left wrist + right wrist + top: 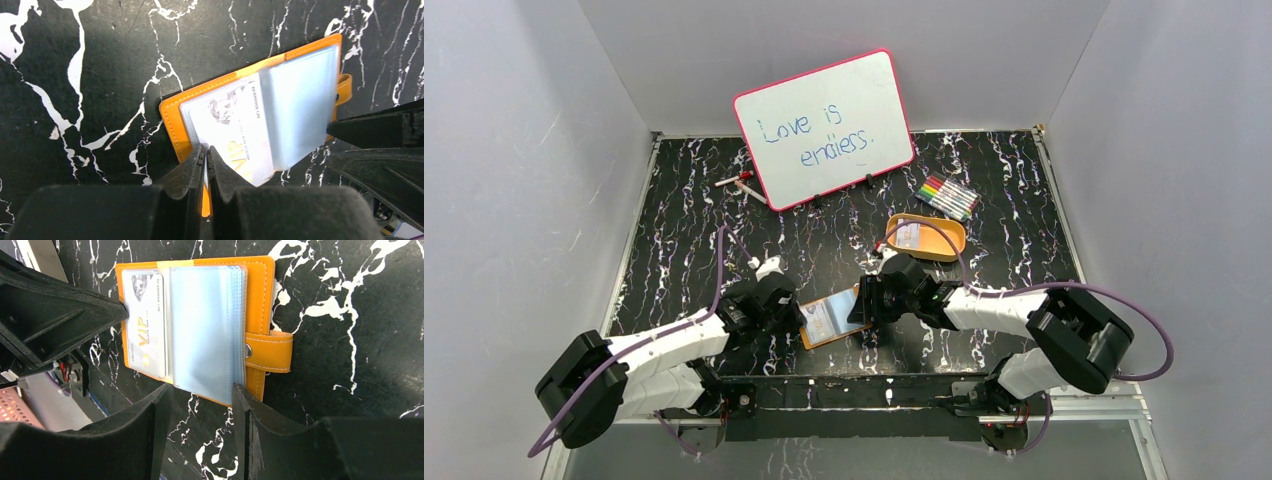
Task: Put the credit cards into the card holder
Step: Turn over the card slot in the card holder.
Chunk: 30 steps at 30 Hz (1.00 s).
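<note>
Nearest, the left gripper (pixel 205 161) is squeezing almost closed on the cover of the card holder (pixel 172 115) at its 9 o'clock edge, seemingly pinning it open; one credit card (pixel 235 125) is sitting in a sleeve; the right gripper (pixel 200 400) is hovering wide apart and empty, straddling the clear sleeves (pixel 205 325), probably readying a push.

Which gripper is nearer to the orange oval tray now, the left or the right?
Right. The right gripper sits open at the card holder's edge facing the orange tray; the left gripper, shut on the holder's opposite edge, lies farther away.
</note>
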### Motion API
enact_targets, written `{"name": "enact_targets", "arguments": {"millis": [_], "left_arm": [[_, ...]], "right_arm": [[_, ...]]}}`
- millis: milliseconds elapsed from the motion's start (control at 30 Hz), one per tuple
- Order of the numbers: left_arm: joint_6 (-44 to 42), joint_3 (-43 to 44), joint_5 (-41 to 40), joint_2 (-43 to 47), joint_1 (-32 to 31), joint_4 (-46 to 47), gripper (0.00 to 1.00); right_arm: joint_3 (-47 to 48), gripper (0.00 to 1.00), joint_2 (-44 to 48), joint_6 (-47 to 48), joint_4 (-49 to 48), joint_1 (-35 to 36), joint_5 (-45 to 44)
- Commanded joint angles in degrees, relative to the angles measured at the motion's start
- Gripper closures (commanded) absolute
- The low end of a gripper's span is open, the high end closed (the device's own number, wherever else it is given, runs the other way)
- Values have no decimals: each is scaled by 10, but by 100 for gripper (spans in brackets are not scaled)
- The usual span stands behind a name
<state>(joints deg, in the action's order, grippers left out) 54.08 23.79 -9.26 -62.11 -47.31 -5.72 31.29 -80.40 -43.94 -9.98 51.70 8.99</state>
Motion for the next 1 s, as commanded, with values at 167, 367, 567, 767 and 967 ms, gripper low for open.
{"name": "enact_targets", "arguments": {"millis": [167, 367, 567, 767, 967], "left_arm": [[13, -21, -2, -23, 3, 11, 95], [13, -26, 0, -30, 3, 17, 95], [12, -29, -2, -29, 3, 18, 95], [12, -30, -1, -29, 3, 21, 95], [11, -27, -1, -26, 2, 21, 95]], "right_arm": [[13, 46, -24, -1, -41, -3, 28], [11, 47, -27, -7, -62, -2, 43], [10, 47, -11, -6, -77, -2, 47], [6, 51, 6, 1, -97, 0, 55], [11, 53, -4, 2, -107, 3, 69]]}}
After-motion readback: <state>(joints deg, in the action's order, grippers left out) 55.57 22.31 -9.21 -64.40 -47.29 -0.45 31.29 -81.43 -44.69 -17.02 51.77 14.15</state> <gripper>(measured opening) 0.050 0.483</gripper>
